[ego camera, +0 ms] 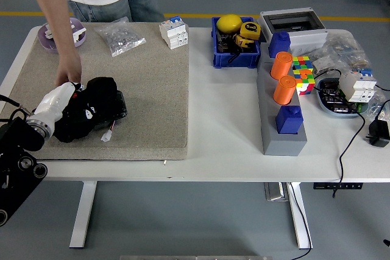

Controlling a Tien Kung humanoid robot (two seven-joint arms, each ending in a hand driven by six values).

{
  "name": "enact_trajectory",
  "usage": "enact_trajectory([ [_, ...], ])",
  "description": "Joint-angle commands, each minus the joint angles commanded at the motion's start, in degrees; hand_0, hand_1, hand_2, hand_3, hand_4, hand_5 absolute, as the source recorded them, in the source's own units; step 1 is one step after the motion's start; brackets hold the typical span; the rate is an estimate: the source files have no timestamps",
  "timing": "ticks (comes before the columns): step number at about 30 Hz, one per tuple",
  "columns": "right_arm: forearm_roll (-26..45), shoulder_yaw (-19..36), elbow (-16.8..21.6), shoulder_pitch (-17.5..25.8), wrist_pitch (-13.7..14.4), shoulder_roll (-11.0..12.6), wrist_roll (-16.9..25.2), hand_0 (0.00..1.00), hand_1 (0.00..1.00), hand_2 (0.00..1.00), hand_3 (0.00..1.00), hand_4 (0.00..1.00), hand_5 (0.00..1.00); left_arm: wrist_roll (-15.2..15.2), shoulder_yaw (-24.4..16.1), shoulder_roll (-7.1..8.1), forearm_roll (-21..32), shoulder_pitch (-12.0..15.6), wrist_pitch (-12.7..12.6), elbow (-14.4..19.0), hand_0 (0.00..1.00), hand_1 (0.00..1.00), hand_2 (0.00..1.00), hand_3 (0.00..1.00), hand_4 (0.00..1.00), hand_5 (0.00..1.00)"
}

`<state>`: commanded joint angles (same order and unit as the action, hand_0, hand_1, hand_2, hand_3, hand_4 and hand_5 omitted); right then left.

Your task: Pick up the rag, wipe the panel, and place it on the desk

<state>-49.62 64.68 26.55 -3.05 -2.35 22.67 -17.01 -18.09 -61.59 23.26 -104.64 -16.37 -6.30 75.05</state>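
Observation:
A black glossy panel (118, 105) lies on the beige mat (152, 83) at the left of the table. My left hand (80, 117) comes in from the lower left, its white forearm over the mat's front left. It is shut on a black rag (96, 98), which is bunched on top of the panel and hides most of it. Only the panel's right end shows. A person's hand (68, 75) rests at the panel's far left end. A white connector on a red wire (108, 134) lies just in front of the panel.
A purple bowl, a bag of small parts (120, 36) and white breakers (173, 32) sit along the mat's far edge. At the right are a blue bin (234, 44), a grey rack with orange cylinders (281, 98), a colour cube (303, 72) and cables.

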Motion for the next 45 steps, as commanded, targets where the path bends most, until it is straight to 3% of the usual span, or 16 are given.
enact_trajectory([
  [13,0.3,-0.6,-0.1,0.0,-0.1,0.1,0.0,0.769,0.66,0.715,0.703,0.998,0.642,-0.3,4.8,-1.0,-0.4,-3.1,0.0,-0.2,0.229,0.132,0.546,0.444,0.052,0.002],
  [25,0.5,-0.9,-0.1,0.0,-0.1,0.1,0.0,0.77,0.66,0.715,0.702,0.998,0.643,-0.5,6.3,-1.6,-1.5,-4.0,-0.4,0.4,0.229,0.133,0.545,0.444,0.055,0.002],
  [45,0.7,-0.7,-0.1,0.4,-0.2,0.2,-0.1,0.768,0.658,0.714,0.7,0.998,0.642,-0.2,-2.5,0.7,-3.6,1.4,-0.8,-1.9,0.227,0.134,0.541,0.444,0.054,0.002],
])
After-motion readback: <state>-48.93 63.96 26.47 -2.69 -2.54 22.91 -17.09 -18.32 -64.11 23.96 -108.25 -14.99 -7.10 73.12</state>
